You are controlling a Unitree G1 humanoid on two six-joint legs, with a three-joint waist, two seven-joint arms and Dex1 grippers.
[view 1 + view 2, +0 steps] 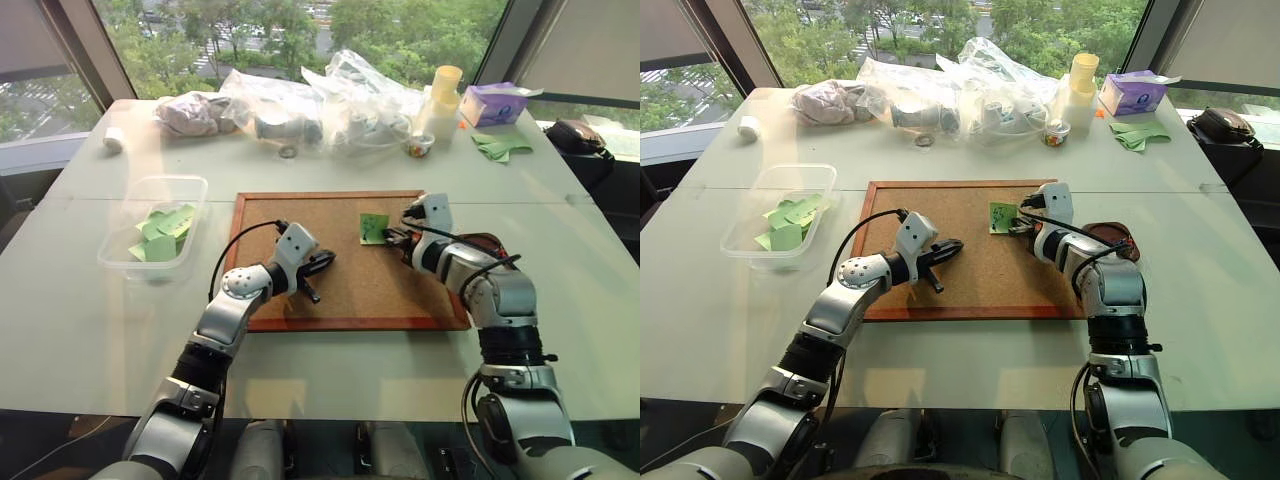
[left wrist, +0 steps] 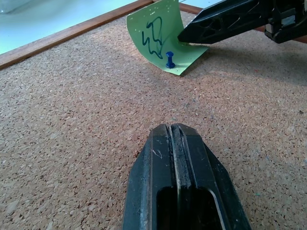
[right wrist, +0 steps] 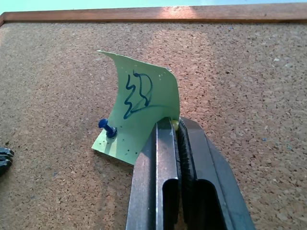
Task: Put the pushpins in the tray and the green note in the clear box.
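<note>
The green note (image 3: 139,110) stands curled up on the cork board (image 1: 350,285), with a blue pushpin (image 3: 108,128) stuck through its low corner. My right gripper (image 3: 175,127) is shut at the note's other edge on a small yellow pushpin head. My left gripper (image 2: 172,129) is shut with nothing in it and rests on the board's middle, pointing at the note (image 2: 158,33). The dark reddish-brown tray (image 1: 1110,240) lies just off the board's right edge, partly hidden behind my right arm. The clear box (image 1: 160,180) stands at the left with several green slips inside.
Clear plastic bags (image 1: 330,100) lie piled along the table's far side. A purple carton (image 1: 495,103), yellow cups (image 1: 443,100), a small bowl (image 1: 420,146) and darker green paper sheets (image 1: 502,147) sit at the far right. A black object (image 1: 575,135) lies at the right edge.
</note>
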